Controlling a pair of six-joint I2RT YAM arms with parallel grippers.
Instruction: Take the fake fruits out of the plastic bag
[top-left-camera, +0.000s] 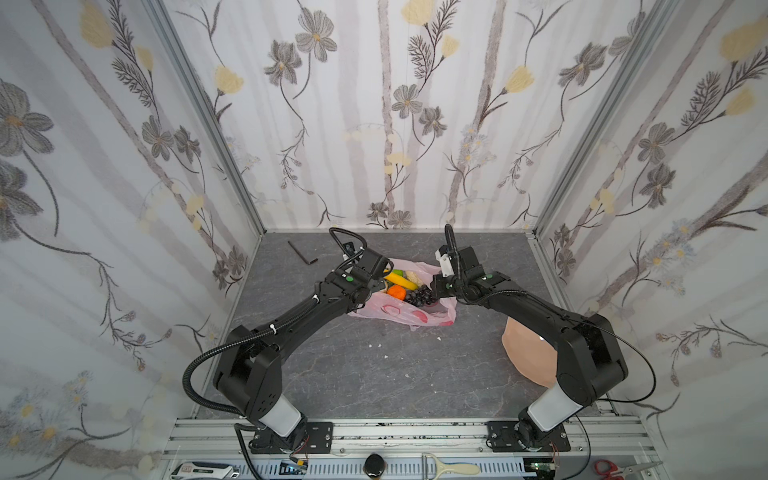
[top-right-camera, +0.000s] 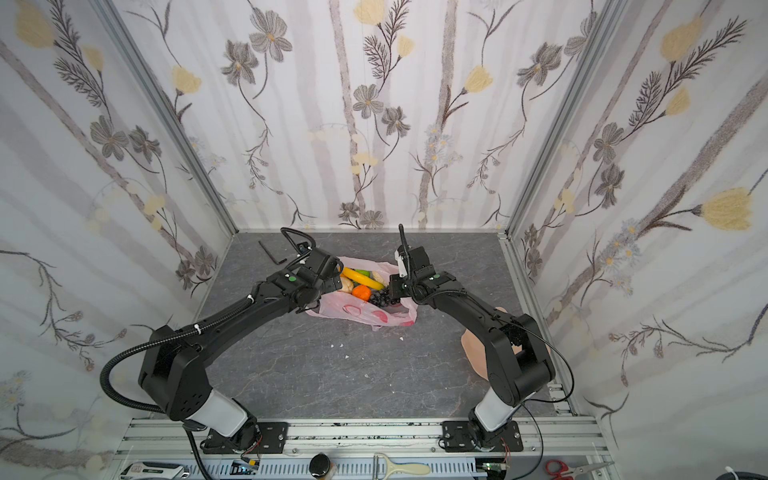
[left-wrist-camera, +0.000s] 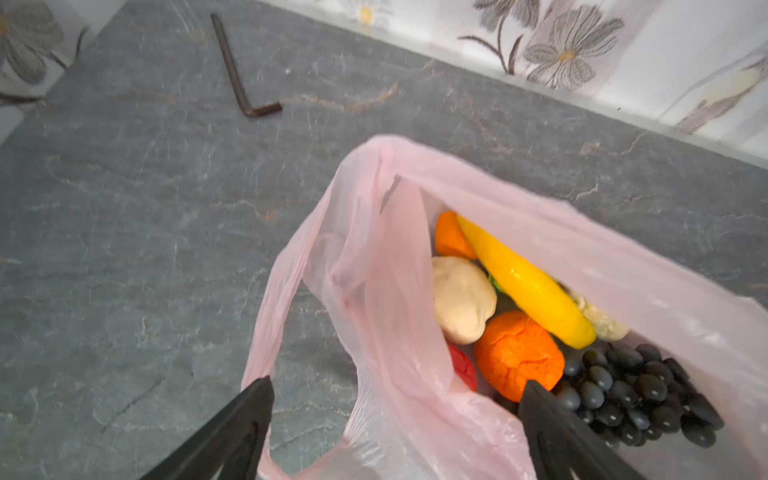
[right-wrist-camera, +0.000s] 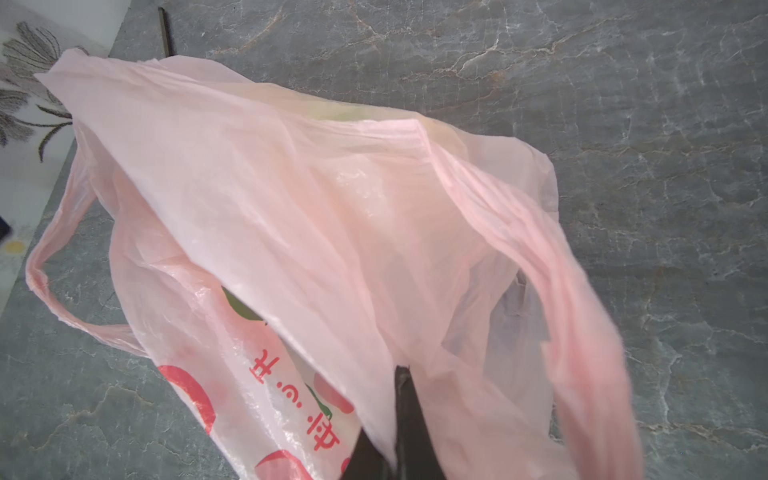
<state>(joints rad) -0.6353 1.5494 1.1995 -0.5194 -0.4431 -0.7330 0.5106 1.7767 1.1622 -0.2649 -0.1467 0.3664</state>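
Observation:
The plastic bag (top-left-camera: 399, 313) (top-right-camera: 357, 309) lies mid-table with its mouth open upward. Inside sit the fake fruits: a yellow banana (left-wrist-camera: 528, 286) (top-left-camera: 401, 280), an orange ball (left-wrist-camera: 517, 353), dark grapes (left-wrist-camera: 640, 390) (top-left-camera: 417, 297), a beige ball (left-wrist-camera: 461, 299), a red piece (left-wrist-camera: 463, 365) and a second orange one (left-wrist-camera: 451, 237). My left gripper (left-wrist-camera: 399, 388) (top-left-camera: 380, 282) is open and straddles the bag's left rim, one finger outside by the handle loop, the other inside near the orange ball. My right gripper (right-wrist-camera: 401, 372) (top-left-camera: 434, 291) is shut on the bag's (right-wrist-camera: 291, 187) right rim.
A dark hex key (top-left-camera: 301, 253) (left-wrist-camera: 232, 70) lies at the back left. A peach-coloured dish (top-left-camera: 525, 349) sits at the right, partly under my right arm. Small white crumbs (top-left-camera: 376, 345) dot the grey table in front of the bag. Patterned walls close three sides.

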